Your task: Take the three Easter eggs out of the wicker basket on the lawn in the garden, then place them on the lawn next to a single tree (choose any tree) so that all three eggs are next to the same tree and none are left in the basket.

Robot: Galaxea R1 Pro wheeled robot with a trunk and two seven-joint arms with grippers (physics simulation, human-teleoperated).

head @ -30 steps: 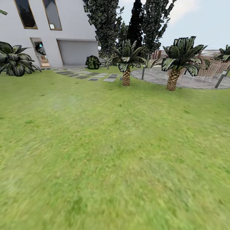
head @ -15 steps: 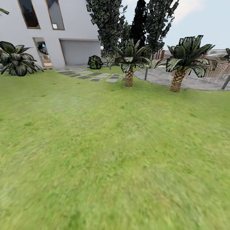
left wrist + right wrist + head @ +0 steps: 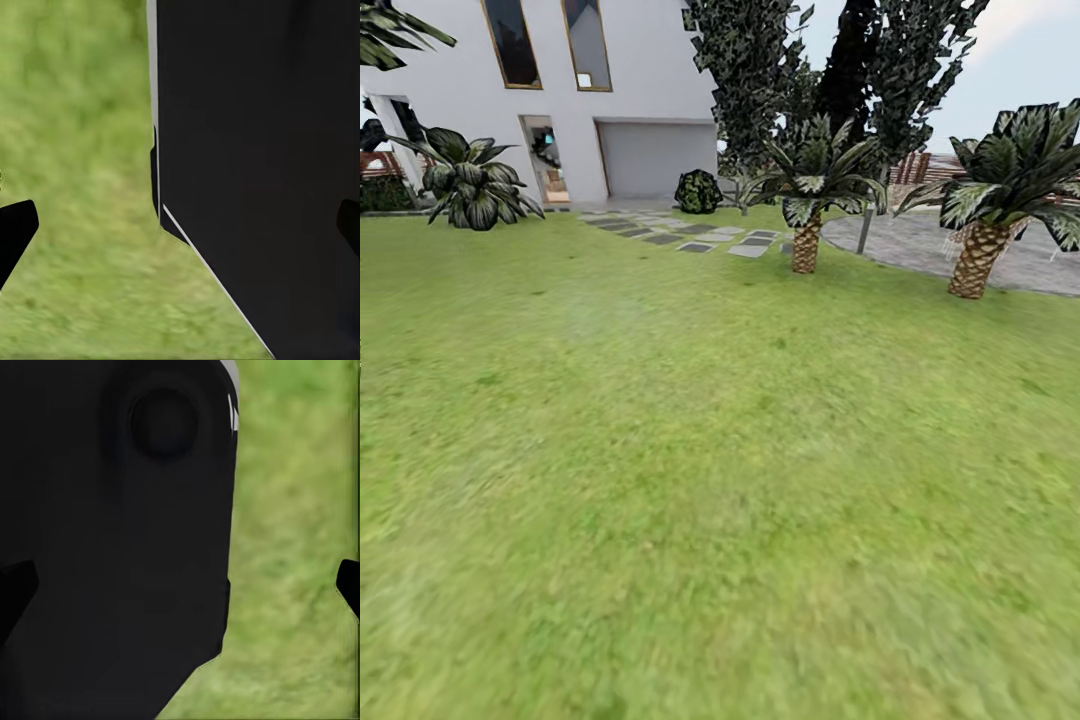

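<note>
You face wide lawn (image 3: 690,480), with two palms (image 3: 805,205) at the upper right; no eggs by any tree yet. Your left claw (image 3: 180,225) and right claw (image 3: 180,585) are both spread apart and hold nothing, so the egg job looks barely begun.

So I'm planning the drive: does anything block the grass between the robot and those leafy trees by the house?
Nothing visible does. Open lawn runs up to the tall trees; one palm stands near them, another palm off to the right.

White house (image 3: 650,90) with garage door (image 3: 657,158), stepping stones (image 3: 690,238), two palms (image 3: 806,200), grey patio (image 3: 930,245)
</note>
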